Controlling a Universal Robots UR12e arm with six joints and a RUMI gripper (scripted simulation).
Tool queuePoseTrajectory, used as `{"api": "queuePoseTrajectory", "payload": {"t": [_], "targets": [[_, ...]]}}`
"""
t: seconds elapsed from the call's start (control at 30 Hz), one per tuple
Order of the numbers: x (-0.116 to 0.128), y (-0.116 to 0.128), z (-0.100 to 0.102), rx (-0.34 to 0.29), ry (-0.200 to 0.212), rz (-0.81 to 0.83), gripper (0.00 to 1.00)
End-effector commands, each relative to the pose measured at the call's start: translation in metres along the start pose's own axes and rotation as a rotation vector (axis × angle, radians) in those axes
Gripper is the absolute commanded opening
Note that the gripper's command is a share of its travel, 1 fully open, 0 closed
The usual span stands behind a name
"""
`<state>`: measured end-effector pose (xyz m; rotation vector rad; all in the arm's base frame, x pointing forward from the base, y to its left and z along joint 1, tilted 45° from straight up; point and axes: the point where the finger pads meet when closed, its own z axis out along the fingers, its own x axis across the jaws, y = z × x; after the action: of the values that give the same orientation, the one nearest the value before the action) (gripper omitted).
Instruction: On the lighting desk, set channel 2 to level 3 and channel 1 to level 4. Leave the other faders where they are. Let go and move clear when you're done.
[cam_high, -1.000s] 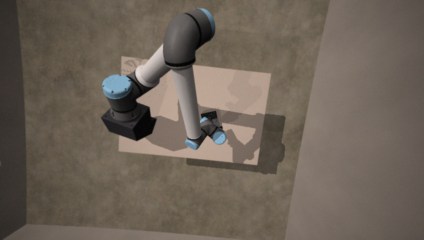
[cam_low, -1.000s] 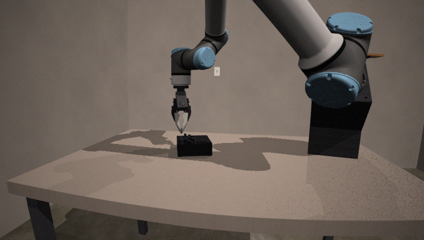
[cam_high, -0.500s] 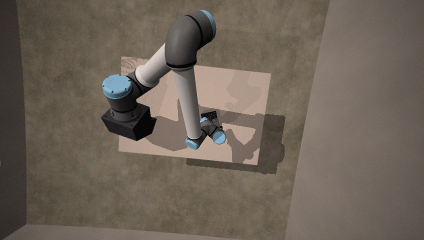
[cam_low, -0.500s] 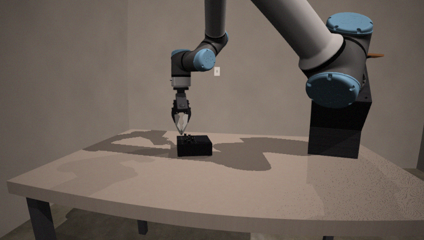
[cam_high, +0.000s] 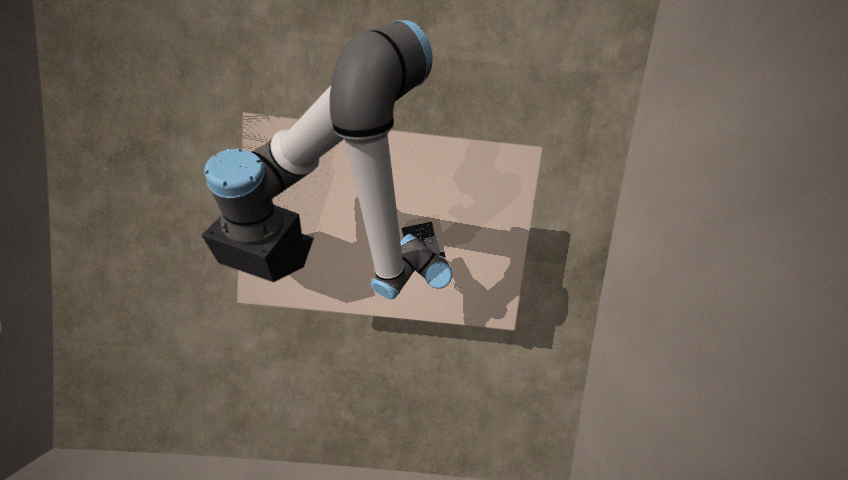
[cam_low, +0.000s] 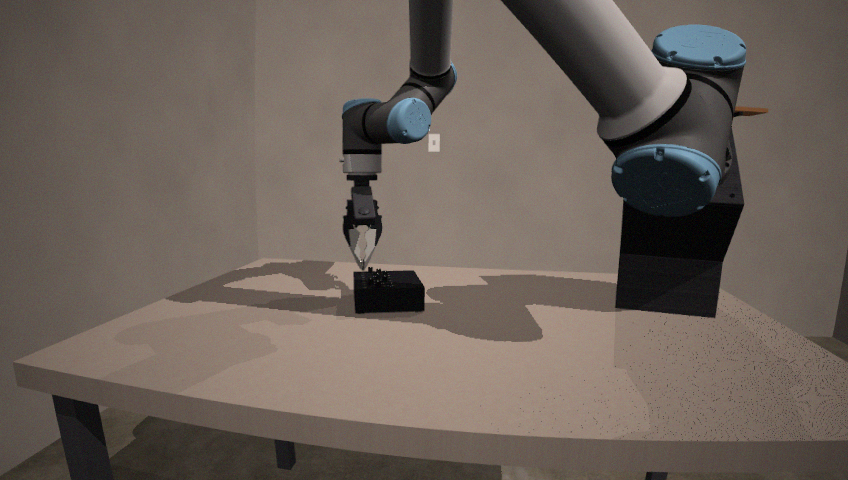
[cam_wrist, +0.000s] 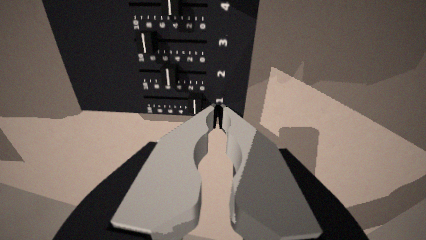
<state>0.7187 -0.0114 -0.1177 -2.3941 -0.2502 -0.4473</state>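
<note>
Gripper (cam_low: 361, 262) closed empty, tips just above lighting desk (cam_low: 388, 292) on table (cam_low: 380, 380)

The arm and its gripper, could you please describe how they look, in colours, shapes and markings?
The arm has off-white tubular links, dark grey rounded joints and light blue round end caps, and stands on a black block pedestal. The gripper has a black body and two pale grey, tapering fingers with curved inner cut-outs. No cables or markings show.

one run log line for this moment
gripper: shut, empty | position: just above lighting desk, channel 1 end | channel 1 fader: near low end of scale
</note>
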Motion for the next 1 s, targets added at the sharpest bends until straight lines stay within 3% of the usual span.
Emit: {"api": "queuePoseTrajectory", "payload": {"t": [0.0, 0.97], "targets": [[0.0, 0.0, -0.001, -0.001, 0.001, 0.0, 0.0], [-0.011, 0.0, -0.001, -0.001, 0.001, 0.0, 0.0]]}}
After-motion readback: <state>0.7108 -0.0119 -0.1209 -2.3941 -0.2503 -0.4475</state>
